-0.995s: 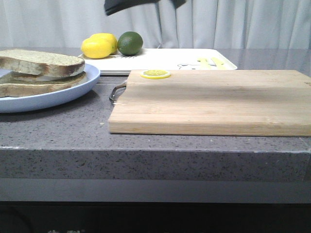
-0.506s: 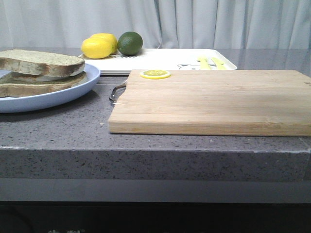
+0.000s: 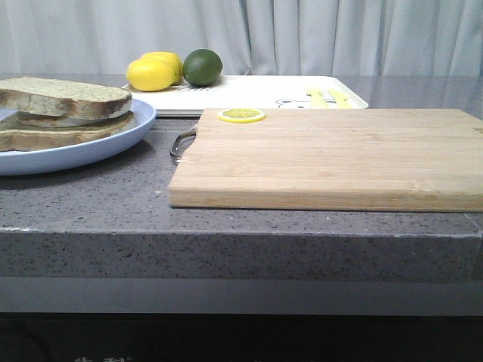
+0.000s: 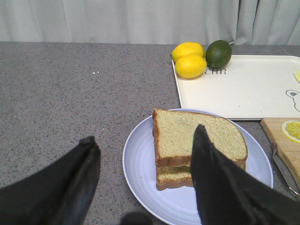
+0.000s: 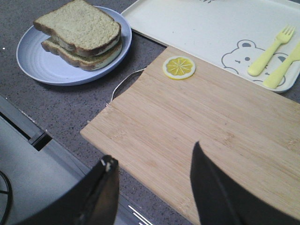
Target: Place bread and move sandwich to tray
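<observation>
The sandwich (image 4: 199, 146) on its plate (image 4: 140, 159) is framed just ahead of the spread, empty left gripper (image 4: 145, 180), the nearer one.

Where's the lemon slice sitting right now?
In the front view, the lemon slice lies flat on the far-left corner of the wooden cutting board, just in front of the white tray and right of the blue plate.

The bread (image 5: 78, 24) has pale greenish-tan crumb and brown crust, the sandwich (image 4: 197, 149) sitting on a light blue plate (image 4: 140, 164). The tray (image 5: 197, 28) is white with a grey bear outline (image 5: 236, 56) and pale yellow cutlery (image 5: 274, 56). Two yellow lemons (image 4: 188, 60), a dark green lime (image 4: 219, 53), a yellow lemon slice (image 5: 179, 67), a tan wooden board (image 3: 332, 158) and a speckled grey counter (image 3: 90, 204) complete the palette.
</observation>
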Tool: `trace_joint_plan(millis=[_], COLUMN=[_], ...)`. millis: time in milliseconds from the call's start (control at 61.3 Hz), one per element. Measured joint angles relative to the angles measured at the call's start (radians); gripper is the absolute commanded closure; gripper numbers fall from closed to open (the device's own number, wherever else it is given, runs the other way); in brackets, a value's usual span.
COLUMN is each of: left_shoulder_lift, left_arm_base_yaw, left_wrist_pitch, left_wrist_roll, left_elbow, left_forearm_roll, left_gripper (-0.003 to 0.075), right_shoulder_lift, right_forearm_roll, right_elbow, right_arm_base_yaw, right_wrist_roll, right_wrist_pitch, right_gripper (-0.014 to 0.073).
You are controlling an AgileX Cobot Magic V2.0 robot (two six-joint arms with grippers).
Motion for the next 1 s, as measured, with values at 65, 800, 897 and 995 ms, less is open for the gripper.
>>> trace_joint_plan(millis=[65,800,897,995], left_shoulder_lift=[0.0,0.606,0.708,0.78], left_arm_base_yaw=[0.0,0.124,0.216,0.281], left_wrist_pitch=[0.009,0.475,0.473,0.466], left_wrist_roll=[0.0,0.024,0.092,0.201], left_elbow=[0.0,-0.352,-0.374,-0.378], left_forearm_roll=[0.0,-0.012,-0.122,-0.285], left_gripper=[0.0304,0.0304,0.0304,0.0304], right_shoulder_lift=[-0.032,-0.067,-0.067,-0.067], right_forearm_roll=[0.0,0.0,0.0,0.0], right_elbow=[0.036,0.071,0.071,0.071], right_arm_base_yaw=[0.0,0.0,0.0,0.0], right_wrist_roll=[-0.001,-0.005,-0.005,-0.005], right_wrist_pitch=[-0.02,-0.028,-0.028,-0.028], right_gripper=[0.0211,0.0211,0.0211,0.0211])
